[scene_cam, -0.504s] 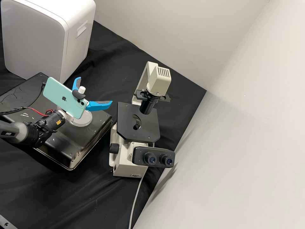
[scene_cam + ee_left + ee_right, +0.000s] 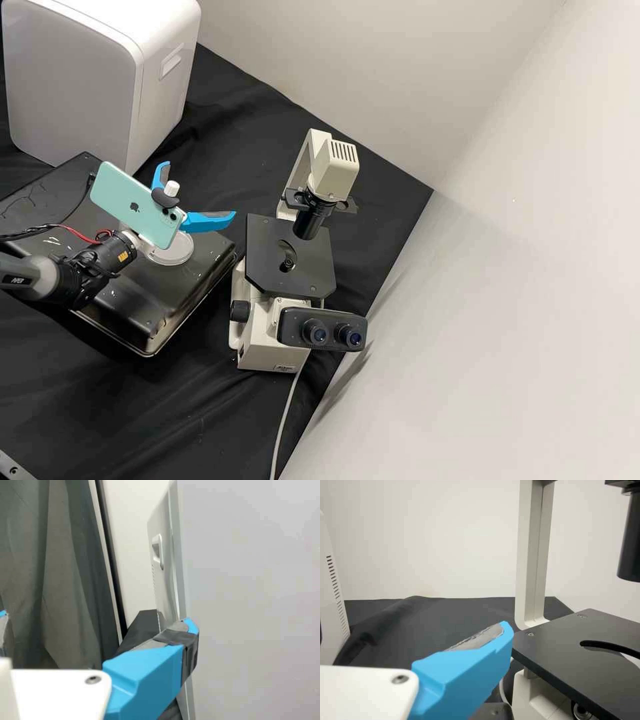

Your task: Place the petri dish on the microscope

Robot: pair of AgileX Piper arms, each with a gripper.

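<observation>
The petri dish point(image 2: 171, 254), a clear round disc, lies on a black tray point(image 2: 150, 313) left of the microscope point(image 2: 293, 280). My right gripper point(image 2: 191, 197) hangs just above the dish, open, its blue fingers spread wide and one fingertip pointing at the microscope. A mint-green phone point(image 2: 137, 204) is clamped on that wrist. In the right wrist view one blue finger point(image 2: 470, 665) sits beside the bare black stage point(image 2: 580, 650). The stage point(image 2: 288, 257) carries nothing under the condenser point(image 2: 308, 220). In the left wrist view a blue finger point(image 2: 150, 672) points at a white appliance point(image 2: 162, 570), with the other finger far off at the picture's edge.
A large white appliance point(image 2: 93, 73) stands at the back left of the bench, behind the tray. The microscope's eyepieces point(image 2: 323, 330) face the front, and its cable point(image 2: 283, 420) runs toward the front edge. A pale wall point(image 2: 507, 267) closes the right side.
</observation>
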